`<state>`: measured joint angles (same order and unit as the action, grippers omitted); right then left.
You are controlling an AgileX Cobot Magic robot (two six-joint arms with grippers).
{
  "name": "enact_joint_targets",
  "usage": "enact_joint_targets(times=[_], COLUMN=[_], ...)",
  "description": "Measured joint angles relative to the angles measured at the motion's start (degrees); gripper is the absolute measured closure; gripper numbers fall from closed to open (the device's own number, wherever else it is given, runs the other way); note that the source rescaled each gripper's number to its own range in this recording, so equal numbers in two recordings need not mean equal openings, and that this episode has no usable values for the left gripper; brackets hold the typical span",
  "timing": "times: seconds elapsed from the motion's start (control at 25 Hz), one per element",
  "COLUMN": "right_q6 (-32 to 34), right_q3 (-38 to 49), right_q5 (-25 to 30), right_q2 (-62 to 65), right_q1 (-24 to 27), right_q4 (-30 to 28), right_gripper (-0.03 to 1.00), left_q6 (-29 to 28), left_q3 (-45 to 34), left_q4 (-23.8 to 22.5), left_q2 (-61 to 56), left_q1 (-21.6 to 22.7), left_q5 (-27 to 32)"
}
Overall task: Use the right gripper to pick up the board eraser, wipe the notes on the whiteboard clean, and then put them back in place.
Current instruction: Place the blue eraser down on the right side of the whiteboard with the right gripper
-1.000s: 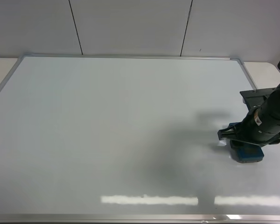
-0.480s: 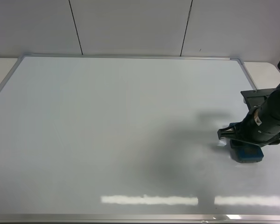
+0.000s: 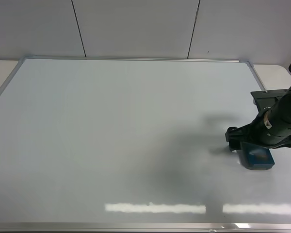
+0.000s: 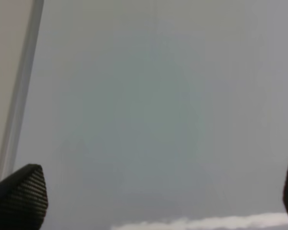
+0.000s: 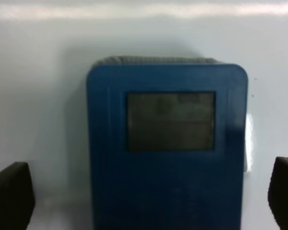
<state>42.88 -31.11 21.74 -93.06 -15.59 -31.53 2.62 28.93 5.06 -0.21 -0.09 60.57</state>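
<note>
Right wrist view is showing the right gripper (image 5: 144, 196) with its jaws wide apart, one on each side of the blue board eraser (image 5: 167, 148), which is lying flat on the whiteboard (image 3: 111, 136), long side pointing straight ahead.

The left gripper (image 4: 158, 191) hangs over the whiteboard (image 4: 149, 105) — fingertips (image 4: 19, 196) wide apart. The board's silver frame (image 4: 21, 91) runs along one side.
</note>
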Motion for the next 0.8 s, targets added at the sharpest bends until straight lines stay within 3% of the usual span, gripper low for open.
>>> enact_joint_targets(times=[0.2,0.6,0.8], right_q6=[-3.85,-4.38,-7.81], right_q3=[0.00,0.00,0.05], right_q5=[-1.22,-0.49,0.41], right_q2=[0.00,2.02,8.62], right_q1=[0.00,0.00,0.00], right_q4=[2.72,3.38,8.95], right_gripper=[-0.02,-0.03,-0.03], left_q6=[0.00,0.00,0.00], left_q3=[0.00,0.00,0.00], left_q4=[0.00,0.00,0.00], left_q2=[0.00,0.00,0.00], left_q1=[0.00,0.00,0.00], left_q5=[0.00,0.00,0.00])
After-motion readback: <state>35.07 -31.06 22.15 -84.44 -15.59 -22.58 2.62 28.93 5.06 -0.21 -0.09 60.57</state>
